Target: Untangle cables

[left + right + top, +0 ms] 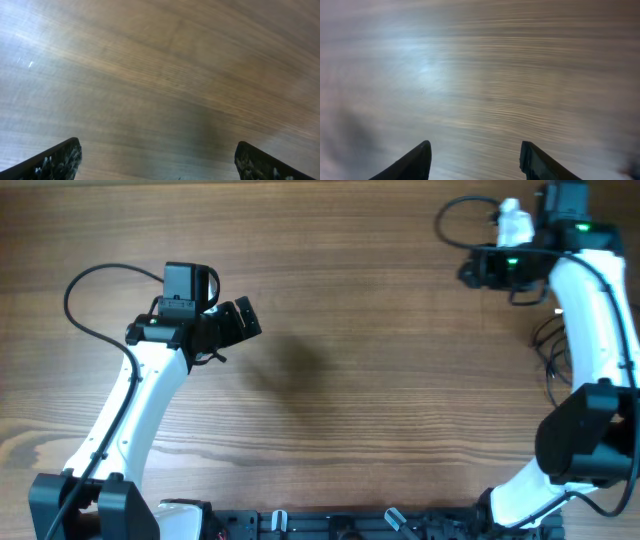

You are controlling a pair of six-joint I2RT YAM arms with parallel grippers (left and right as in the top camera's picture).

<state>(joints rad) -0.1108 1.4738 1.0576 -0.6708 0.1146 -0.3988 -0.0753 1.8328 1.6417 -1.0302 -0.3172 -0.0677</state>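
Note:
In the overhead view, thin black cables (549, 375) lie in loose loops at the table's right edge, mostly hidden beside and under my right arm; no plug ends show. My left gripper (243, 321) is open and empty over bare wood at the left-centre, far from the cables. My right gripper (472, 270) is open and empty at the far right, up-left of the cables. The left wrist view shows its jaws (157, 162) wide apart over bare wood. The right wrist view shows its jaws (475, 160) apart over bare wood. Neither wrist view shows a cable.
The wooden table (370, 380) fills the view. A thicker black wire (455, 220) loops off my right arm at the top right, and another (80, 300) off my left arm. A white part (515, 220) sits on the right arm.

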